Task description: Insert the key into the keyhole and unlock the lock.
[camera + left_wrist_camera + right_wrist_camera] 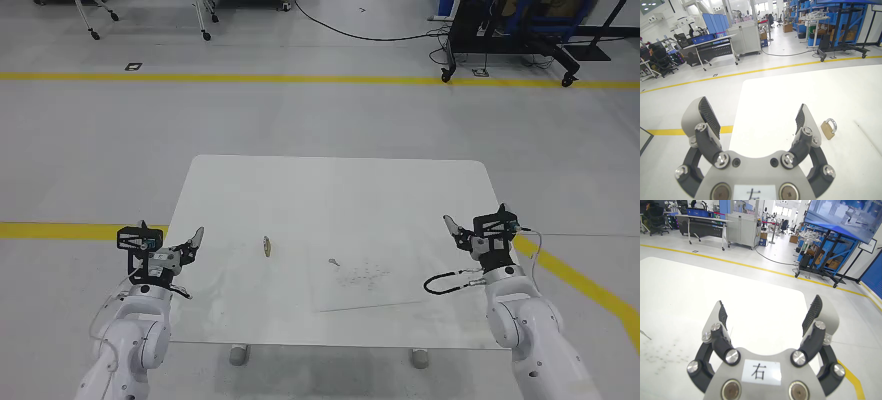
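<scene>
Nothing of the task is judged to be done: the brass padlock [267, 245] is seen lying on the white table [400, 190] left of centre in the top view, its shackle [832, 123] appearing shut, and a small thin metal piece taken to be the key [334, 263] lies apart from it, a little to its right. Neither is held; the left gripper [753, 106], at the lower left of the top view, and the right gripper [768, 302], at the lower right, are both spread wide and empty. Grasping the key, insertion and turning are all left. The keyhole cannot be made out, and the key's shape is too small to be read; in the right wrist view it is cut off by the frame edge
</scene>
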